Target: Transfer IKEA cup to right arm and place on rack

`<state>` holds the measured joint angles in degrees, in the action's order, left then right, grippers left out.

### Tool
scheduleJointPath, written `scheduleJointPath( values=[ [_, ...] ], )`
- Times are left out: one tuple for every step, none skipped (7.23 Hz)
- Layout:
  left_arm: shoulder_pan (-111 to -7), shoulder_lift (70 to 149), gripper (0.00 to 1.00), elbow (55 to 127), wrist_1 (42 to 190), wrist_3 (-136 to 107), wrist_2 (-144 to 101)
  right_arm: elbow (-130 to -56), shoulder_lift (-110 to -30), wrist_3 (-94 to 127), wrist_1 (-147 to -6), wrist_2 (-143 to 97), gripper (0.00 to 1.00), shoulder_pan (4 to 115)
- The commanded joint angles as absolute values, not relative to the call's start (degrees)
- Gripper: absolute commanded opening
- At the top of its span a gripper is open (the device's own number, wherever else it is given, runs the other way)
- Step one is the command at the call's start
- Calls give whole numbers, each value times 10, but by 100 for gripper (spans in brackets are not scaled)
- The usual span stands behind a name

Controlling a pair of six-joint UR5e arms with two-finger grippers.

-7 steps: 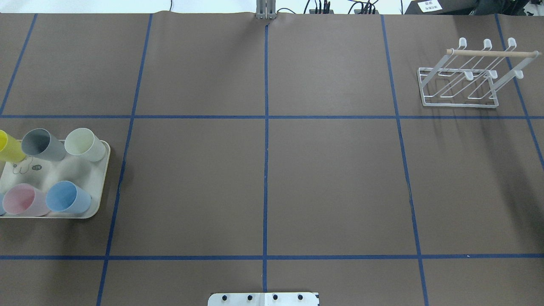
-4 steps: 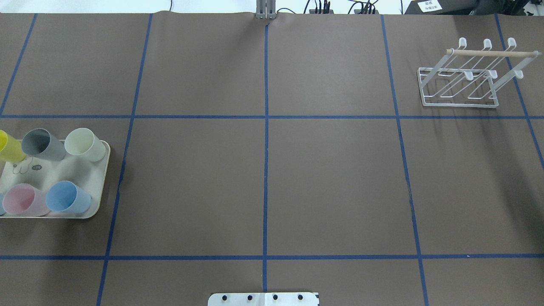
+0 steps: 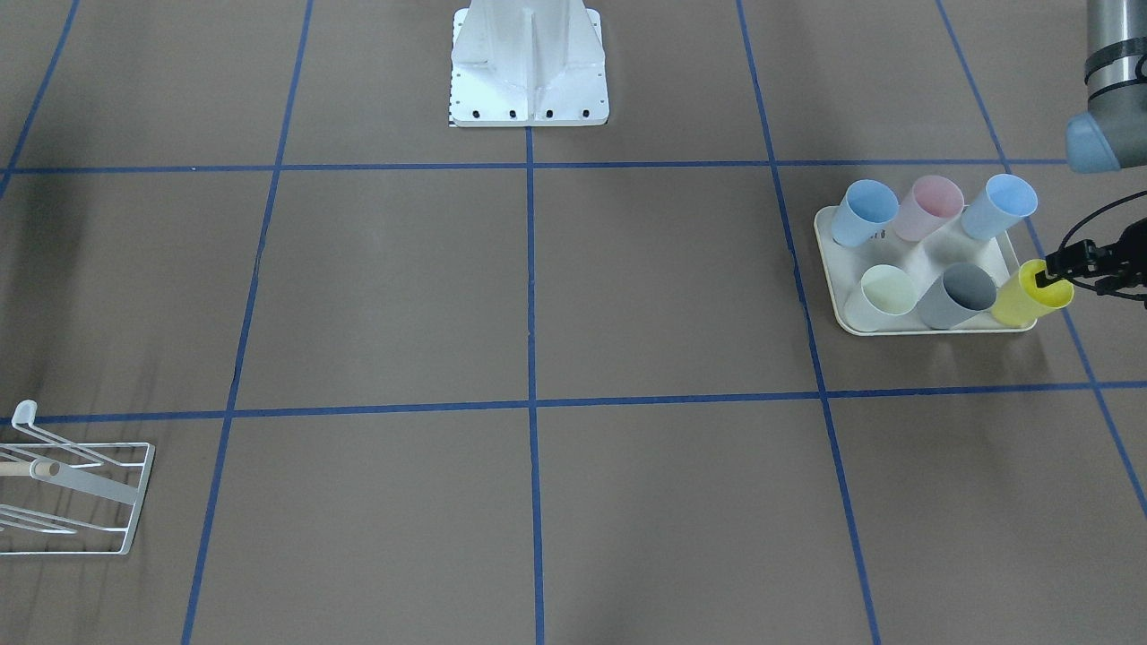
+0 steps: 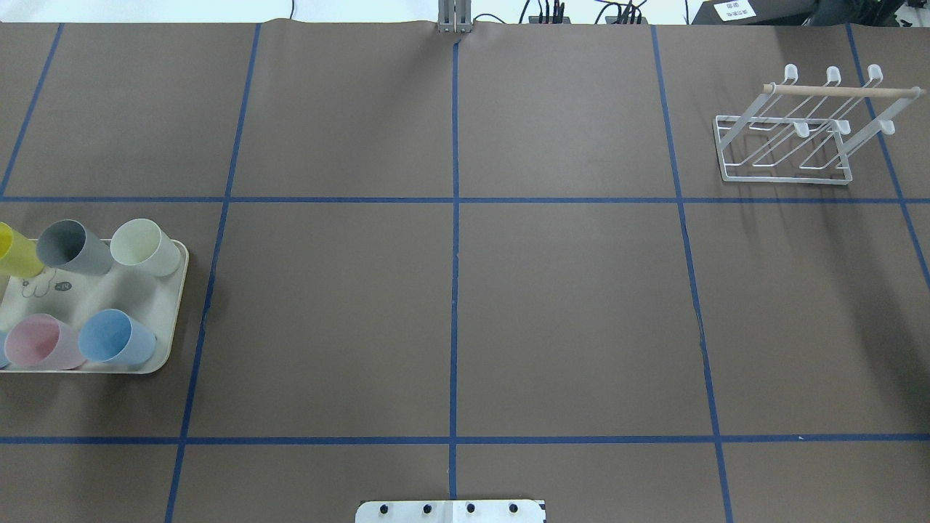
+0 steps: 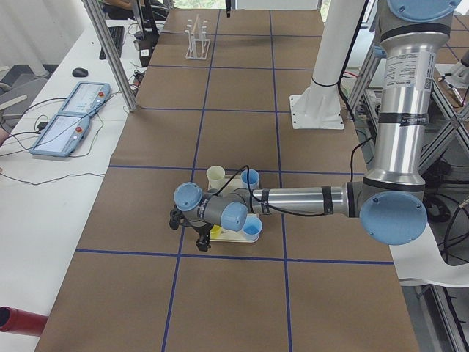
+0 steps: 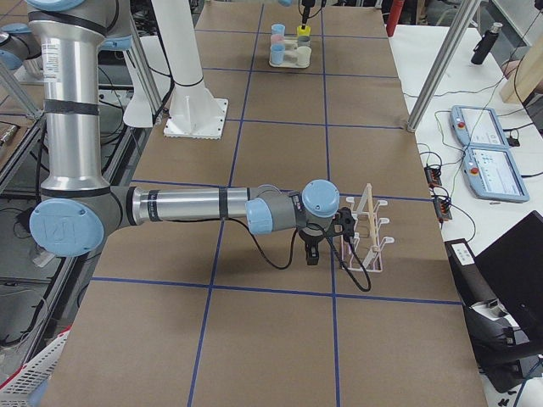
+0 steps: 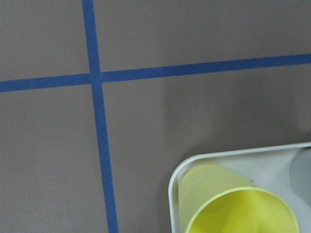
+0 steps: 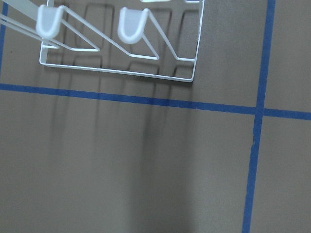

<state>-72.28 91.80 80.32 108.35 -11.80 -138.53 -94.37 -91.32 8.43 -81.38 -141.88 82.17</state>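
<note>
Reading the overhead view as a dial with the robot at 6 o'clock, a cream tray [image 4: 109, 290] lies on the brown bench [image 4: 581, 305] at 9 o'clock, and the white wire rack [image 4: 801, 129], topped by a wooden rod [image 4: 843, 91], stands well apart at about 2 o'clock; blue tape lines [image 4: 454, 290] cut the bench into squares; six cups stand mouths up on the tray in two rows; the far row holds the yellow cup [image 4: 14, 250], a grey cup [image 4: 73, 247] and a cream cup [image 4: 145, 247]; the near row holds a pink cup [image 4: 43, 341] with a blue cup [image 4: 116, 338] on one side and a second blue cup [image 3: 1002, 206] on the other; the yellow cup sits in the tray's outer far corner, just beside the grey one; the left arm [image 5: 300, 199] stretches low over the tray; in the front-facing view the left jaws enter from 3 o'clock and overlap the yellow cup's rim, but I cannot tell whether they are spread or pinching it; the left wrist view shows that cup at 5 o'clock of its frame, inside the tray's rounded corner; the right arm [image 6: 187, 206] reaches across the bench, and the right jaws point downward just beside the rack, at its 9 o'clock in the right side view; I cannot tell from that view whether they are spread or pressed together; the right wrist view has the rack's base and two prong caps at 11 o'clock.
</note>
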Motion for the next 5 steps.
scheduleJointPath(
  values=[
    [-697, 917, 3, 794, 1108, -117, -1383, -945, -913, 85, -814, -1420, 99, 819],
    [-696, 916, 0, 786, 1113, -120, -1385, -946, -913, 85, -814, -1420, 99, 819],
    [-697, 918, 0, 790, 1106, -117, -1390, -947, -913, 85, -814, -1420, 99, 819],
    [-706, 921, 0, 792, 1105, -113, -1389, -948, -913, 85, -814, -1421, 99, 819],
    [-733, 922, 0, 798, 1103, -113, -1395, -948, -912, 85, -813, -1421, 100, 819]
  ],
)
